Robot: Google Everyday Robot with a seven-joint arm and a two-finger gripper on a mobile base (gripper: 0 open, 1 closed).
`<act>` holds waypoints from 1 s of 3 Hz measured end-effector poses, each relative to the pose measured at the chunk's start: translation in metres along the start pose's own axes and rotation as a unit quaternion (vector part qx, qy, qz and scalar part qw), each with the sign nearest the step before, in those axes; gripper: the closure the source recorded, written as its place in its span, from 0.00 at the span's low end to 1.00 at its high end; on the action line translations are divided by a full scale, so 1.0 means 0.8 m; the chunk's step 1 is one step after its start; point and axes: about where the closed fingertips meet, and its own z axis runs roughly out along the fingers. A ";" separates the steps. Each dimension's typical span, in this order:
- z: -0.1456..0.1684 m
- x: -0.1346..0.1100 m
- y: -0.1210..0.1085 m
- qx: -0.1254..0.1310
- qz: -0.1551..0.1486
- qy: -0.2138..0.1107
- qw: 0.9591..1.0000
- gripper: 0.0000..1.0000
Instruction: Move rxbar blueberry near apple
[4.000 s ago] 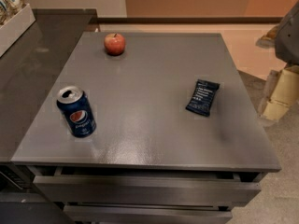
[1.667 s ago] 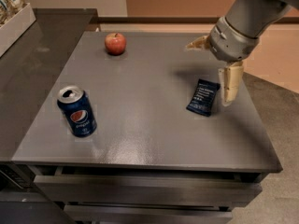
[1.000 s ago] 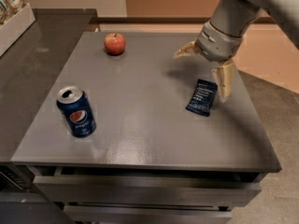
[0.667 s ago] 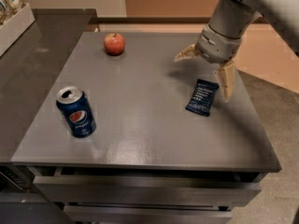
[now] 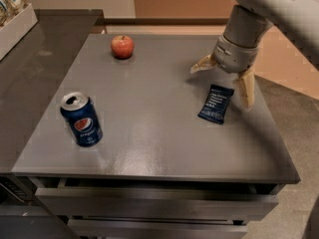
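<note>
The rxbar blueberry (image 5: 216, 103), a flat dark navy wrapper with faint white text, lies on the right part of the grey table (image 5: 149, 118). The apple (image 5: 122, 47), red with yellowish patches, sits at the far left of the table top. My gripper (image 5: 223, 86) hangs just above and behind the bar, open, with one tan finger (image 5: 202, 64) to the bar's far left and the other (image 5: 245, 89) at its right side. It holds nothing.
An upright blue Pepsi can (image 5: 81, 119) stands at the front left of the table. A dark counter (image 5: 30, 73) adjoins the table on the left, with a white box (image 5: 15, 21) at its far end. Drawers (image 5: 149, 203) run under the front edge.
The arm came in from the right edge and moved over the bar, then drifted slightly left and lower. The bar, apple and can have not moved.
</note>
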 end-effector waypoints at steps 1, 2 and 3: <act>0.007 0.000 0.006 -0.007 0.004 -0.002 1.000 0.00; 0.023 -0.002 0.016 -0.023 0.010 -0.006 1.000 0.00; 0.033 -0.002 0.023 -0.035 0.017 -0.007 0.999 0.00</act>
